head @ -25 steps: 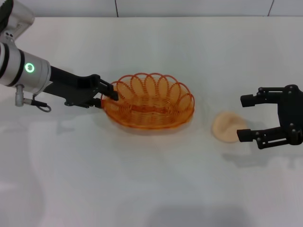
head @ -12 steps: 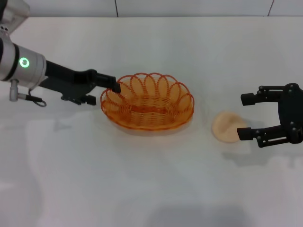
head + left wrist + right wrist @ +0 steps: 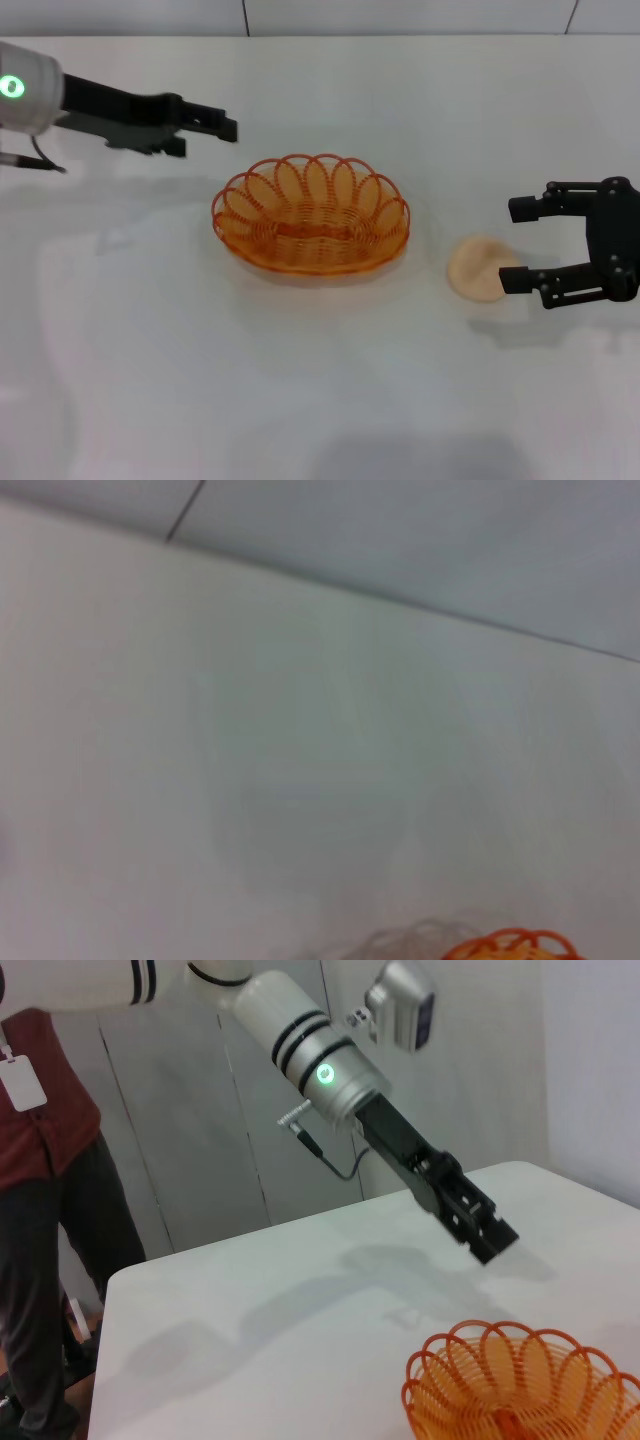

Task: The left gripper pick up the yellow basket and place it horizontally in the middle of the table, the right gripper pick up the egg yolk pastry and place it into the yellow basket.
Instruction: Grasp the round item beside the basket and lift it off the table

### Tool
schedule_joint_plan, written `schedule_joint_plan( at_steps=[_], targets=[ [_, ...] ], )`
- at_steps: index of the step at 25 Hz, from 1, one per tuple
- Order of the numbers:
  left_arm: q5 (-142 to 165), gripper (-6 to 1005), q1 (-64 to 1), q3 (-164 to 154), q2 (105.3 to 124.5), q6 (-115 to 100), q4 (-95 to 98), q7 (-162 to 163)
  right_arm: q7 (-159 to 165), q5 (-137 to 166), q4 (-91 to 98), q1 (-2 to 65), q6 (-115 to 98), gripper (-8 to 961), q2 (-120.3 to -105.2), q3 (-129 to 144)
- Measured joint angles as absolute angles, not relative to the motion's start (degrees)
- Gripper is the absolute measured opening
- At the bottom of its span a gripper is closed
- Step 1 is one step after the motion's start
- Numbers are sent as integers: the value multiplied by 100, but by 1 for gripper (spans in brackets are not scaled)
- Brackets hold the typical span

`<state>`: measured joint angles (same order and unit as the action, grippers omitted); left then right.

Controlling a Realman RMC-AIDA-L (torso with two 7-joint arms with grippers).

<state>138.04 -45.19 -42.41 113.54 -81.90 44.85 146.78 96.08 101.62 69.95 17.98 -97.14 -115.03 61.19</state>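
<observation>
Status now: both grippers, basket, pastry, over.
Left gripper off the basket, up and behind its left end. Right gripper open, beside the pastry, not gripping. Basket sits mid-table, empty. Path clear.

Silver-white left arm [image 3: 25,90], green ring light, black end effectors.

White, glossy table [image 3: 320,380]; soft shadows are cast on it. Pale grey panelled wall [image 3: 200,1090] with vertical seams is seen beyond the far edge. A bystander [image 3: 45,1210] in a red top, dark trousers, with a white badge, is seen standing by the wall.
</observation>
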Motion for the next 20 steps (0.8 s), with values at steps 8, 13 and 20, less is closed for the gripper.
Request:
schedule_joint_plan(
  at_steps=[8, 13, 20],
  targets=[
    [13490, 892, -4277, -4264, 11237, -8804, 5105, 13188, 9779, 10171, 6888, 1866, -9388, 841, -11514, 6265],
    [13555, 892, -4231, -4287, 11176, -9435, 5343, 12285, 10009, 10225, 6874, 1943, -8936, 841, -11514, 6591],
    [13579, 892, -3991, -4925, 11238, -10111, 5841, 11451, 10291, 10521, 6845, 2146, -8394, 841, -11520, 6824]
  ],
)
